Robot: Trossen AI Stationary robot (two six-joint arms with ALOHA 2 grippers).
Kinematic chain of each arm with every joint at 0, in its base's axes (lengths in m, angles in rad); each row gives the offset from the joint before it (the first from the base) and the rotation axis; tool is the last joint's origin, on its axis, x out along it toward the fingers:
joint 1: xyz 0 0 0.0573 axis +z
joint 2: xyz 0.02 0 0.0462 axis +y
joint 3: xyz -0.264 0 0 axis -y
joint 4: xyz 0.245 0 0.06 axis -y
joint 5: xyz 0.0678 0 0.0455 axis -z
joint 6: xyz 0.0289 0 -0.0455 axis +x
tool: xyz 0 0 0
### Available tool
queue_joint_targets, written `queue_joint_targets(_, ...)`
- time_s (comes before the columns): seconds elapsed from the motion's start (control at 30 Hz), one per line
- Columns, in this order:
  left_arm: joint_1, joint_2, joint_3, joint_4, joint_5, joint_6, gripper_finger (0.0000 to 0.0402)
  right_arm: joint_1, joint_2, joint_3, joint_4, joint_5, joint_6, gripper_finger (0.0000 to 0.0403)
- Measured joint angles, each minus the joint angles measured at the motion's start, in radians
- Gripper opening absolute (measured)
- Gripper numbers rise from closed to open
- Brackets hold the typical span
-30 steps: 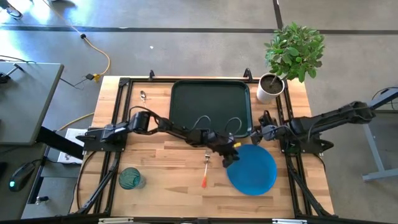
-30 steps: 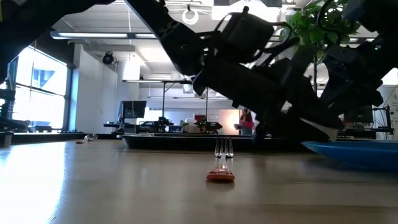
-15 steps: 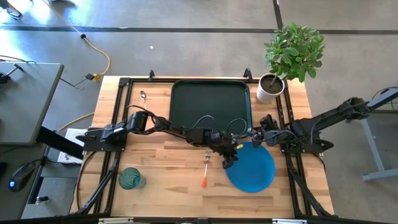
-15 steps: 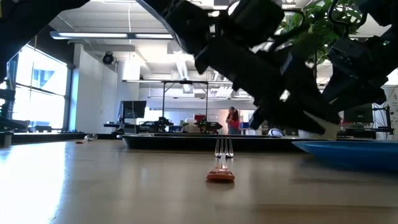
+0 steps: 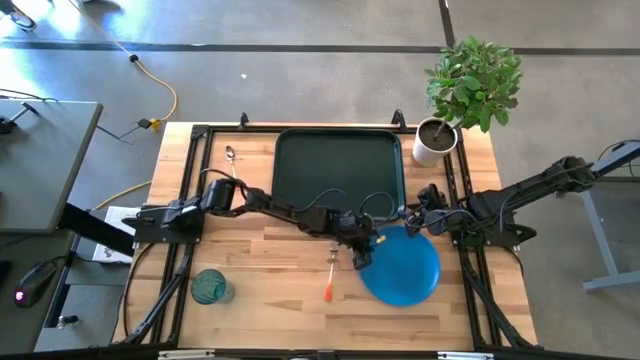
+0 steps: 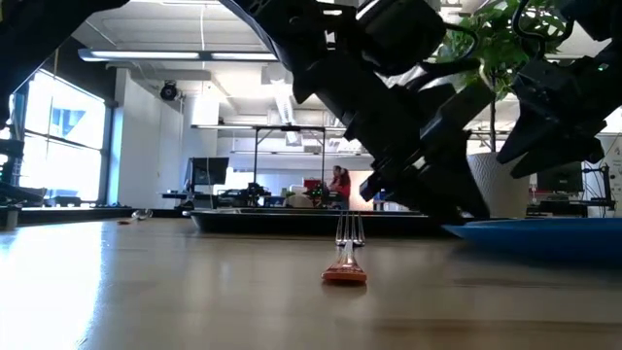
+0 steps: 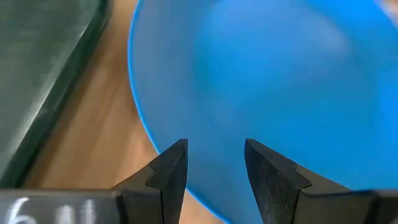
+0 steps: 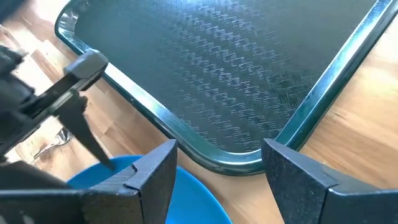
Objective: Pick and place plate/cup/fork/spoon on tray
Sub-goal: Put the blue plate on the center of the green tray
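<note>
1. You have one plate (image 5: 402, 266), one cup (image 5: 209, 286), one fork (image 5: 331, 270), one spoon (image 5: 230, 154) and one tray (image 5: 339, 170) on the table, plus one potted plant (image 5: 462, 88) in a white pot at the far right corner.
2. Your left gripper (image 5: 361, 255) sits at the plate's left edge, its fingers (image 7: 171, 169) parted with the blue rim between them (whether the pads actually touch the rim, you cannot tell from the wrist view).
3. Your right gripper (image 5: 413, 221) hovers at the tray's near right corner, just above the plate's far edge, fingers (image 8: 155, 171) spread wide and holding nothing.
4. The plate lies on the wood just in front of the tray's near right corner; nothing sits on the tray.
5. The fork lies just left of the plate, tines toward the tray. The cup stands upright near the front left corner. The spoon lies left of the tray, at the far edge.
6. Writing: only part of a pale marking on the left gripper body, not readable.
</note>
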Motion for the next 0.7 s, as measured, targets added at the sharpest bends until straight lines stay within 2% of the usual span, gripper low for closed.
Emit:
queue_joint_targets(0.27,-0.003,0.000,0.000,-0.005,0.013,-0.016,0.0152,0.000,0.000,0.000,0.000,0.017,-0.002,0.0226)
queue_joint_targets(0.53,-0.006,-0.058,0.001,-0.056,0.015,0.014,0.0152,0.000,0.002,0.000,-0.006,0.017,0.001,0.0226)
queue_joint_targets(0.7,-0.016,-0.086,0.001,-0.132,-0.056,0.041,0.0152,0.000,0.024,0.000,-0.006,0.013,0.005,0.0226)
